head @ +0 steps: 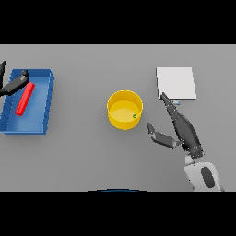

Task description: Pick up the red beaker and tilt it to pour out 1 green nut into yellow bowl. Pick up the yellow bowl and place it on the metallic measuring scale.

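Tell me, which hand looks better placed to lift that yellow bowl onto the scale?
The right hand. It lies open between the yellow bowl, which already holds a green nut, and the metallic scale. The left hand is far off, over the blue tray with the red beaker.

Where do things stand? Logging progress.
Left hand open beside red beaker in blue bin. Right hand open. Green nut in yellow bowl; scale unobstructed.

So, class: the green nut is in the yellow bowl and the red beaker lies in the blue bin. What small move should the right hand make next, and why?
Probably swing the right hand left to the yellow bowl and close round its rim. Its fingers are straight and hold nothing, and the bowl stands apart from the scale, with the green nut inside.
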Controlling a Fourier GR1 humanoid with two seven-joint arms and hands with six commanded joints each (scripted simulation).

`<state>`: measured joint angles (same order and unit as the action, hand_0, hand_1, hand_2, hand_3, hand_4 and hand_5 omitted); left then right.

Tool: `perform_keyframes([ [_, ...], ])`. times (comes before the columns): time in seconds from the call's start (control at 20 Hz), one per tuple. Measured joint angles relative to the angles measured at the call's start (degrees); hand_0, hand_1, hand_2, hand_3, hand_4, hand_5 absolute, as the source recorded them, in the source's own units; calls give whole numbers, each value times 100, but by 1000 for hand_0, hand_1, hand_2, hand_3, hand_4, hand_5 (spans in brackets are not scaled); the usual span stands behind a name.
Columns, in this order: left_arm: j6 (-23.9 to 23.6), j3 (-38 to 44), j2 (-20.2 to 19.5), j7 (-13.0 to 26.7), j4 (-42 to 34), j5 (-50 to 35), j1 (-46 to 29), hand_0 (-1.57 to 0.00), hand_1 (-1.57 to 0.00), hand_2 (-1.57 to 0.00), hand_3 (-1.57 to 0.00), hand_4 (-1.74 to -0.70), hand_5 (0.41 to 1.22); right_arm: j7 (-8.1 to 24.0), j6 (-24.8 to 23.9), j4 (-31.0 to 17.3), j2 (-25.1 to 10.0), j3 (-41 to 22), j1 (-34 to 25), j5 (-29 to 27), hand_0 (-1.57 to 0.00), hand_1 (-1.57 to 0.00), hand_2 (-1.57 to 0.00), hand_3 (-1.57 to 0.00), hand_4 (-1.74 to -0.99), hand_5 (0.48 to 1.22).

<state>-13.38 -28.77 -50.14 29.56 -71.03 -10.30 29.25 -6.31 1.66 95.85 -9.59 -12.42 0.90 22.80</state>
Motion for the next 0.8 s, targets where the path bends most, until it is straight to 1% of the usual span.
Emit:
perform_keyframes([
  [0.05, -1, -24, 23, -7, -58, -1, 7, -10, -8, -8, -7, -790, 707, 52, 149, -19, -152, -52, -145, 82, 1, 1, 1, 1, -1255, 700],
  [0.1, -26, -25, 8, -16, -110, -13, -42, -8, -6, -6, -6, -792, 709, 233, 266, -105, -227, -145, -374, 221, 1, 1, 1, 1, -1268, 691],
  [0.15, -14, -38, 2, -13, -105, 4, -27, -6, -5, -5, -4, -794, 710, 337, 354, -105, -363, -248, -527, 429, 1, 1, 1, 1, -1278, 683],
  [0.2, -57, -35, 9, -37, -171, -4, -46, -5, -3, -4, -3, -795, 709, 450, 460, -171, -481, -388, -728, 669, 1, 1, 1, 1, -1282, 677],
  [0.25, -15, -27, 10, 27, -96, -4, 33, -3, -3, -3, -2, -795, 708, 493, 563, -205, -639, -466, -945, 848, 1, 1, 1, 1, -1279, 671],
  [0.35, -2, -51, 40, -17, -24, 17, 23, -2, -1, -1, -1, -793, 712, 393, 783, -329, -896, -751, -1311, 1254, 1, 1, 1, 1, -1276, 668],
  [0.4, 3, -71, 51, 17, -19, 43, 72, -1, -1, -1, -1, -793, 716, 426, 920, -453, -1002, -888, -1529, 1444, 1, 1, 1, 1, -1276, 666],
  [0.45, -2, -39, 6, 27, -44, 21, 59, -1, 0, 0, 0, -794, 719, 355, 1024, -580, -1078, -999, -1706, 1564, 1, 1, 1, 1, -1270, 664],
  [0.55, 7, -63, 18, -20, -70, 20, 23, 0, 0, 0, 0, -797, 722, 181, 1201, -742, -1115, -1229, -1949, 1726, 1, 1, 1, 1, -1271, 658],
  [0.6, -15, -90, 70, 32, -99, 20, 40, 0, 0, 0, 0, -797, 723, 202, 1326, -856, -1144, -1258, -2135, 1737, 1, 1, 1, 1, -1273, 656],
  [0.65, -4, -89, 98, 62, -27, 24, 82, 0, 0, 0, 0, -798, 723, 140, 1391, -941, -1125, -1355, -2190, 1783, 1, 1, 1, 1, -1274, 656],
  [0.7, -9, -91, 75, 40, -36, 32, 53, 0, 1, 1, 1, -799, 721, 168, 1505, -985, -1127, -1409, -2339, 1809, 1, 1, 1, 1, -1274, 662],
  [0.8, 12, -91, 91, 53, 37, 49, 121, 1, 1, 1, 1, -797, 718, 123, 1704, -1250, -1103, -1588, -2599, 1903, 1, 1, 1, 1, -1277, 677],
])
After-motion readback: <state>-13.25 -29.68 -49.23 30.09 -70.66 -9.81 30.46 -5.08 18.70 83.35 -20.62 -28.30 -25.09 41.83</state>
